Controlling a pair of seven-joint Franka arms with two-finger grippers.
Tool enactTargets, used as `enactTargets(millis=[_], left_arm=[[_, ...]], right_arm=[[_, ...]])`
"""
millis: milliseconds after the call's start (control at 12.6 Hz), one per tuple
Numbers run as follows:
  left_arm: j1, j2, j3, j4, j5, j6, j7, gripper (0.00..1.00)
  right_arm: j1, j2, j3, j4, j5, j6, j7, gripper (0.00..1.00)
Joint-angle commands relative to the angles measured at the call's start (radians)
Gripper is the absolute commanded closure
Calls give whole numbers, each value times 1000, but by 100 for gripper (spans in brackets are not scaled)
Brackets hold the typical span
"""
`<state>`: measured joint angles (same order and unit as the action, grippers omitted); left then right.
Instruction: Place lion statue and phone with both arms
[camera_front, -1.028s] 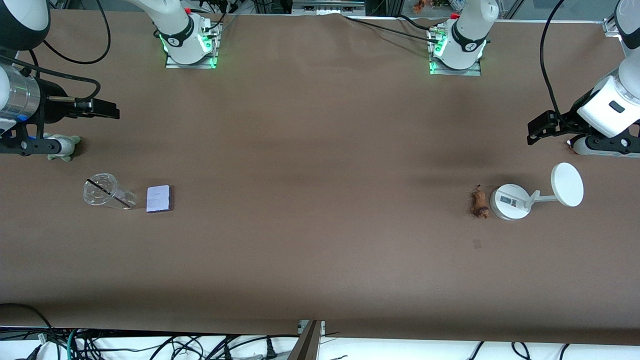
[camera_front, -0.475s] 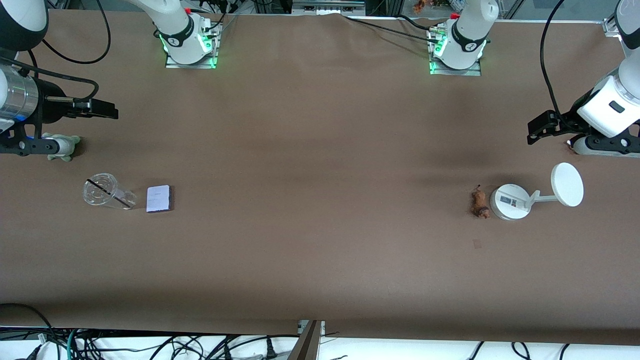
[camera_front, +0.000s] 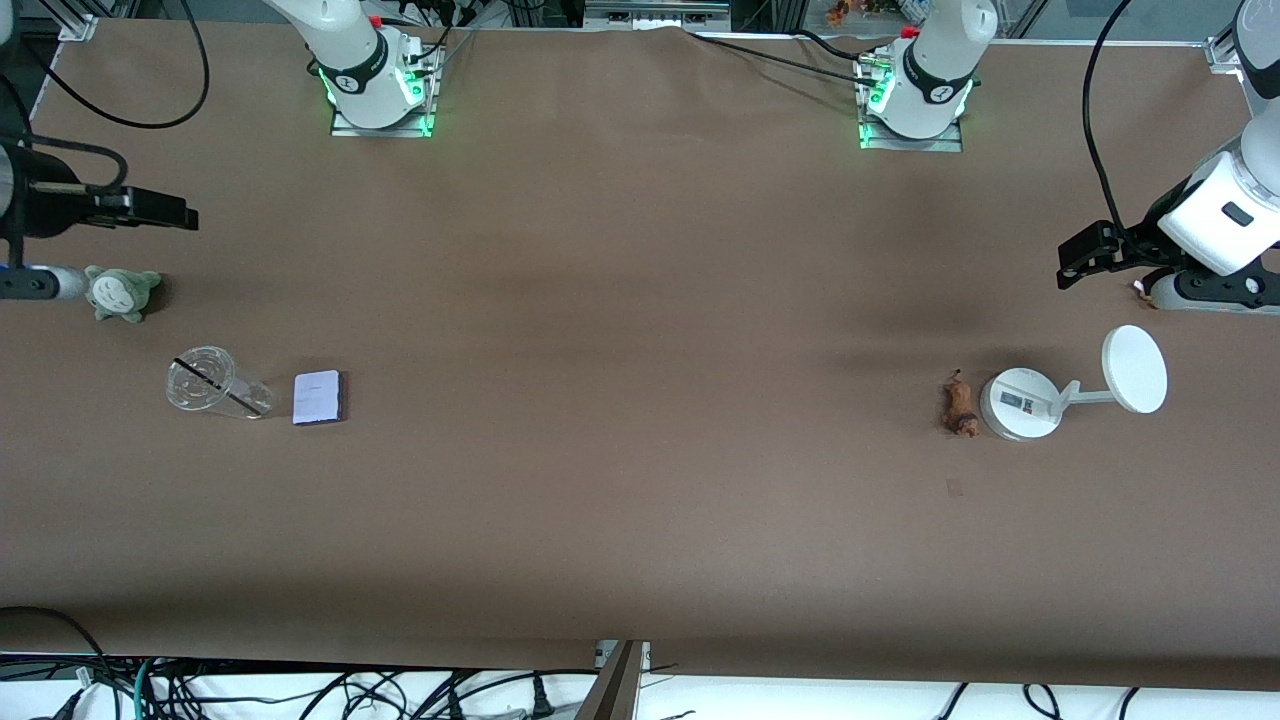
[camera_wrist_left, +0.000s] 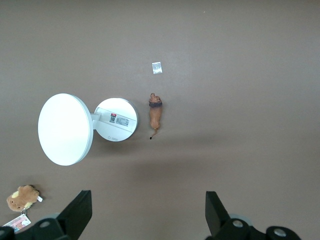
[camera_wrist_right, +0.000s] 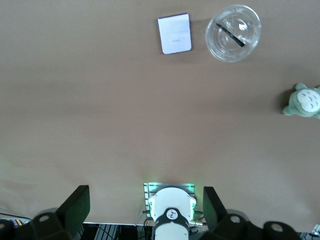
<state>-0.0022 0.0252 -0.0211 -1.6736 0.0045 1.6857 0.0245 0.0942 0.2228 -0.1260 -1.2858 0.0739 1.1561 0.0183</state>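
The lion statue (camera_front: 960, 405) lies on the table at the left arm's end, right beside the round base of a white stand; it also shows in the left wrist view (camera_wrist_left: 155, 114). The phone (camera_front: 319, 397) lies flat at the right arm's end, beside a clear cup; it also shows in the right wrist view (camera_wrist_right: 174, 33). My left gripper (camera_front: 1190, 290) (camera_wrist_left: 148, 215) is open and empty, high over the table's end near a brown plush. My right gripper (camera_front: 30, 283) (camera_wrist_right: 145, 212) is open and empty, high over the table's other end beside a grey-green plush.
The white stand (camera_front: 1018, 403) (camera_wrist_left: 116, 119) carries a disc (camera_front: 1134, 368). A clear cup (camera_front: 205, 380) (camera_wrist_right: 233, 33) stands upright. A grey-green plush (camera_front: 120, 290) (camera_wrist_right: 303, 101) and a brown plush with a tag (camera_wrist_left: 22, 197) sit near the table's ends.
My right arm has drawn back toward its end of the table, uncovering the grey-green plush. The left arm has hardly moved. The lion statue and the phone have not moved.
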Motion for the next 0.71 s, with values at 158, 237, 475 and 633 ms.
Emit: enactTargets(millis=[158,237,475,633], left_arm=[[-1,-4,3,0,14,-11,14,0],[-1,-4,3,0,14,-11,14,0],[-1,-4,3,0,14,-12,14,0],[-1,-4,3,0,12,-24,15,0]], right_arm=[[-80,-218,78,-278,-26,136,-4,0],[-82,-259,78,-330,-25,184,-4,0],[-88,-284,78,-354,-29,212,-3,0],[-85,-280,78,-346,-32,212,-3,0]])
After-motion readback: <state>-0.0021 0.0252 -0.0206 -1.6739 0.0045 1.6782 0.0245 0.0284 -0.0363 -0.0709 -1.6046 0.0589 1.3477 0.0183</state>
